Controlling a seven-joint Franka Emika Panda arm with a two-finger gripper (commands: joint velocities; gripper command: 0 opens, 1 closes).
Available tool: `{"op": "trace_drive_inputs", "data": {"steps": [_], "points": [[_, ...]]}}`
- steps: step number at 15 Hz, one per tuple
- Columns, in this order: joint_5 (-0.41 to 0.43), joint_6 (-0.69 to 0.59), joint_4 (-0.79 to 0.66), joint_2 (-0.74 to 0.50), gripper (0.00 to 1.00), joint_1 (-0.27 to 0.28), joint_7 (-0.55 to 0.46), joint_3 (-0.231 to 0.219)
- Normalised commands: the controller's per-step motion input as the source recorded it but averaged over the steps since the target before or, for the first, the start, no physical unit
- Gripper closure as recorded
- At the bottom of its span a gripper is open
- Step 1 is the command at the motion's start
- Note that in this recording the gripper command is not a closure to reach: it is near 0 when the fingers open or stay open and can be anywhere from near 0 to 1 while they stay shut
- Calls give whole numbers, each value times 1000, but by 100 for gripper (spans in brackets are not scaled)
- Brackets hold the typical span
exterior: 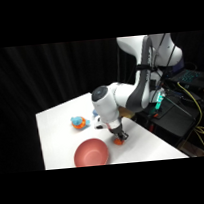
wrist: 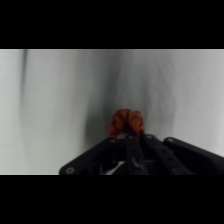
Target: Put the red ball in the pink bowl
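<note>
The hand is down on the counter, clenched around the red ball, just right of the pink bowl. An orange-and-blue toy lies farther back, left of the arm.

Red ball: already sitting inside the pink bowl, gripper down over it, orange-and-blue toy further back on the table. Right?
Not quite. The red ball lies on the table beside the pink bowl, not inside it; the side view shows this. The gripper is down at the ball, and the orange-and-blue toy lies further back.
</note>
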Motion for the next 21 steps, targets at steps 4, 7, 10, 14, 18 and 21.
{"op": "trace_drive_inputs", "data": {"steps": [4,7,10,14,18,21], "points": [[-109,-288,-36,-441,17,26,26,-91],[-185,-442,332,-125,17,61,37,-78],[-169,-420,576,220,17,84,25,-49],[-140,-352,748,484,17,70,-42,-59],[-71,-364,837,563,17,30,-131,-66],[-55,-346,738,450,17,34,-124,-45]]}}
